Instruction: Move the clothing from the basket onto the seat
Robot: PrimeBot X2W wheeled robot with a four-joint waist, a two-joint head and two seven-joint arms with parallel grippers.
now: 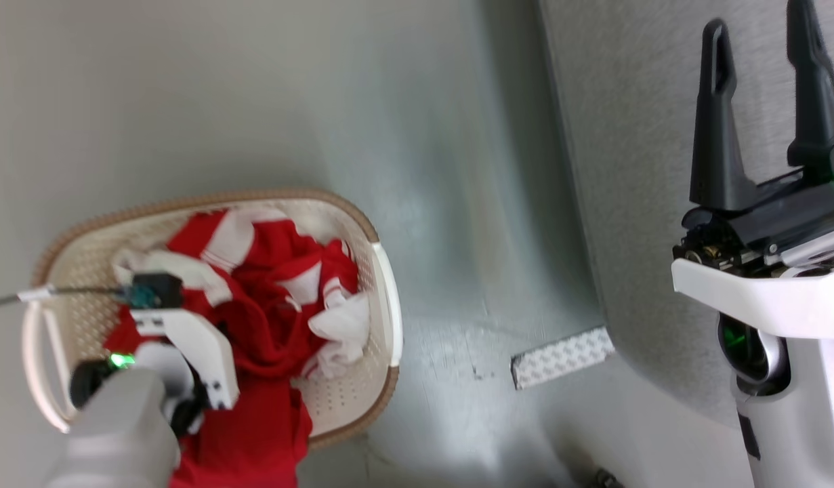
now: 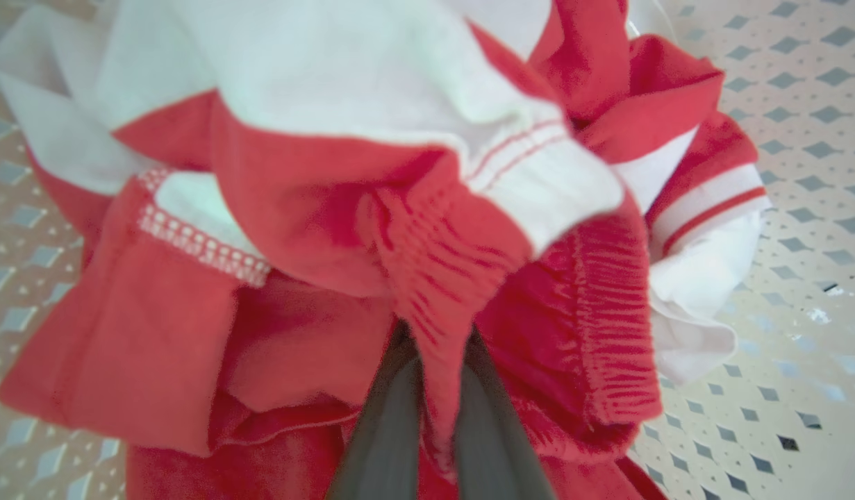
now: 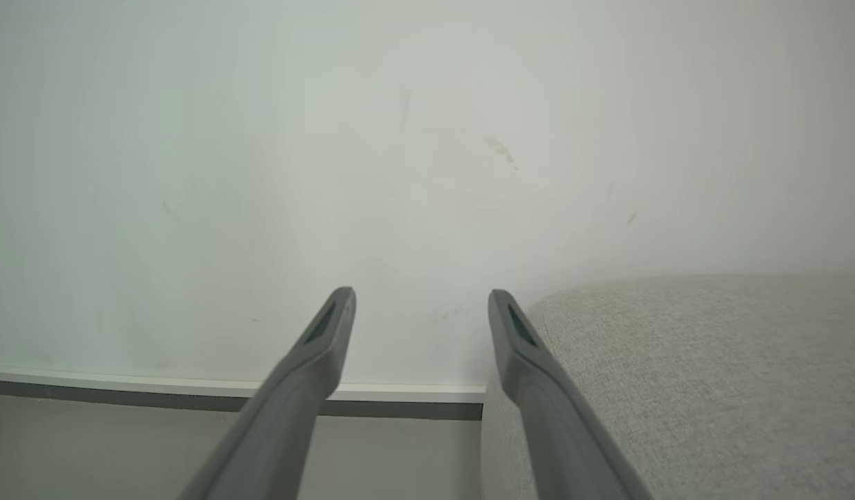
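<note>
Left tool (image 2: 437, 339) pinching a red fold of the clothing (image 2: 295, 208) inside the basket (image 2: 802, 83), right tool (image 3: 421, 300) hanging spread, the seat (image 3: 712, 368) lying just beside it.

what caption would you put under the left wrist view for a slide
Left gripper shut on a gathered red fold of the clothing, which lies inside the perforated basket.
</note>
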